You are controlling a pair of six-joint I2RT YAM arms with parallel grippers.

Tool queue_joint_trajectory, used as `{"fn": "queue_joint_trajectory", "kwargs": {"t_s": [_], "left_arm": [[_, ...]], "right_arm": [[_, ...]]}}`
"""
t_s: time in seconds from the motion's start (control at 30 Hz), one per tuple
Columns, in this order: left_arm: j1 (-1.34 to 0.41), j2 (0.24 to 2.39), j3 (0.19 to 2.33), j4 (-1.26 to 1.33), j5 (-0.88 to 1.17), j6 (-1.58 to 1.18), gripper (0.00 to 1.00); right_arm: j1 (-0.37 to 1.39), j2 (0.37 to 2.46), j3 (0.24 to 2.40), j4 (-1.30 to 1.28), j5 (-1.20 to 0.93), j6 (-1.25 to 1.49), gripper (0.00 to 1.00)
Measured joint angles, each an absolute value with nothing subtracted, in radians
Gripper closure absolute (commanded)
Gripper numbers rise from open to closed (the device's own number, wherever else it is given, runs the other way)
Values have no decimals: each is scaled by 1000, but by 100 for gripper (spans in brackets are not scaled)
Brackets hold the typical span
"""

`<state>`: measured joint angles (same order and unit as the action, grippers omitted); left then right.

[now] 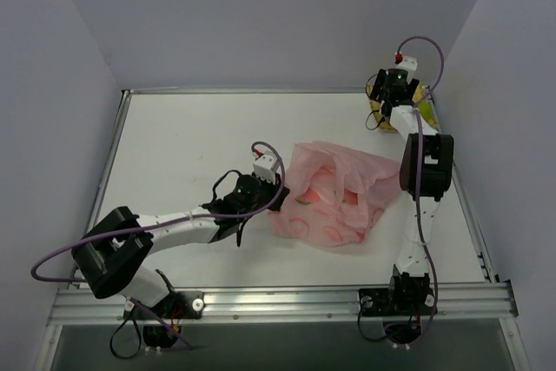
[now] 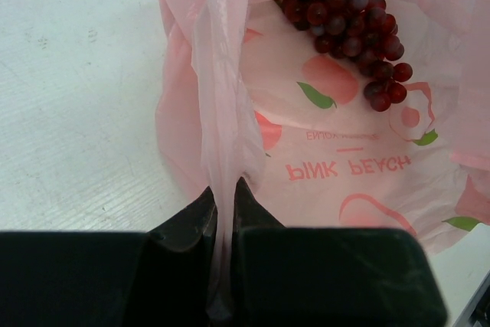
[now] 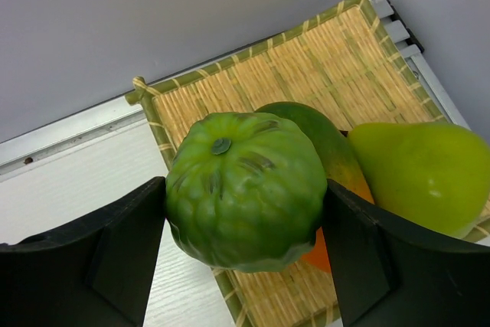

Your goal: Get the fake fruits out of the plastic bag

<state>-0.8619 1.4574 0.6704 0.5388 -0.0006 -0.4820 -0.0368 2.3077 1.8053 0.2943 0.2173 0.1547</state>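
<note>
Left wrist view. Left gripper (image 2: 223, 193), jaws pressed together, pinches a gathered fold of the bag (image 2: 344, 174), which lies open on the table (image 2: 69, 112). Grapes (image 2: 352, 28) rest inside, towards the far end.

Right wrist view. Right gripper (image 3: 245, 266), jaws spread wide, clasps a green fruit (image 3: 245, 189) over the mat (image 3: 367, 51). Beyond it, mango (image 3: 325, 139) and pear (image 3: 421, 170) lie on the mat.

The white surface (image 1: 191, 145) carries two things. The pink plastic bag (image 1: 347, 215) lies crumpled right in front of the left claw (image 2: 223, 193), one fold reaching back between its jaws. The yellow woven mat (image 3: 337, 51) lies flat at the far right corner, directly beneath the right claw (image 3: 245, 204).
</note>
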Motion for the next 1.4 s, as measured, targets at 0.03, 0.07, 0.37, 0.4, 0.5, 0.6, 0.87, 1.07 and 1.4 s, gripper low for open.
{"fn": "queue_joint_trajectory", "kwargs": {"t_s": [0.03, 0.07, 0.37, 0.4, 0.5, 0.6, 0.87, 1.07, 1.4], "left_arm": [[-862, 1457, 670, 541, -1, -482, 98], [-862, 1457, 670, 543, 1, -482, 98], [-862, 1459, 670, 551, 23, -482, 98], [-862, 1459, 670, 552, 24, -482, 98], [-862, 1459, 670, 552, 27, -482, 98], [-862, 1459, 670, 553, 28, -482, 98], [-862, 1469, 670, 559, 34, -482, 98], [-862, 1470, 670, 561, 38, -483, 98], [-862, 1447, 647, 568, 33, -484, 98]], "right_arm": [[-37, 2316, 1814, 295, 212, 154, 41], [-37, 2323, 1827, 295, 208, 154, 41], [-32, 2427, 1970, 295, 200, 154, 35], [-32, 2438, 1978, 295, 200, 155, 34], [-32, 2475, 1996, 294, 199, 157, 31], [-32, 2508, 2016, 290, 197, 159, 18], [-27, 2506, 2053, 275, 159, 171, 1], [-22, 2368, 1957, 281, 54, 240, 2], [163, 1937, 1356, 523, 75, 318, 9]]}}
